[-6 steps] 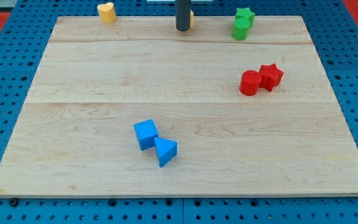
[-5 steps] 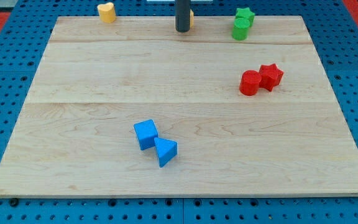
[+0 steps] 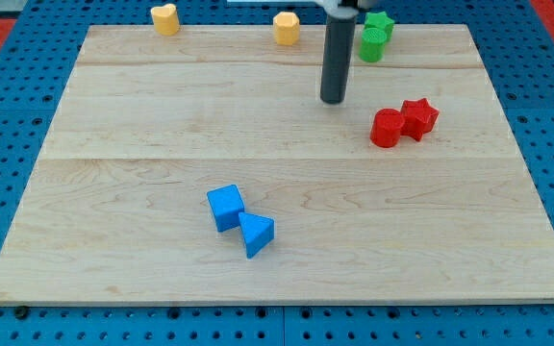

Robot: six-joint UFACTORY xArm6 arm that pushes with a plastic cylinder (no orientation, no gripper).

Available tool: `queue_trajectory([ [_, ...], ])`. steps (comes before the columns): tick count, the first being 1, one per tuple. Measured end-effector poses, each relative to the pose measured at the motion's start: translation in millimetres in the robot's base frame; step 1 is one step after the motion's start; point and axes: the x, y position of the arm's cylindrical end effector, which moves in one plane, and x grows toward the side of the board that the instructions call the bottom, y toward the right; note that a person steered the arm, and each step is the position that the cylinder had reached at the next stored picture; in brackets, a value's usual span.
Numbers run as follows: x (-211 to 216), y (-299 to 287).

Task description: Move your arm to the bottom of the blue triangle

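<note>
My tip (image 3: 333,99) is on the desk (image 3: 162,115) in the upper half, a bit right of centre. No hand on this arm, just the dark rod, so nothing wide, narrow or holding.

Blue triangle (image 3: 256,234) sits in the lower half, left of centre, well apart from my tip, which is up and to the view's right of it. Blue cube (image 3: 225,207) touches the triangle at its upper left.

Nearest to my tip: red cylinder (image 3: 387,128), near, to the view's right and slightly lower, w/ red star (image 3: 418,116) touching its right side. Green cylinder (image 3: 372,44) and green star (image 3: 380,23) are at the top edge, just right of the rod, touching each other; the rod's upper part is just clear of them in the view. Yellow block (image 3: 287,28), shape unclear, sits at the top, left of the rod. Yellow heart (image 3: 165,18) is at the top left edge.
</note>
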Motion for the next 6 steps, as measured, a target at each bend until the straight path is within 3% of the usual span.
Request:
queue_trajectory([
  [2, 123.3, 46.9],
  [3, 189.1, 42.7],
  [4, 230.4, -11.6],
  [5, 242.1, -68.6],
  [6, 226.0, -103.8],
])
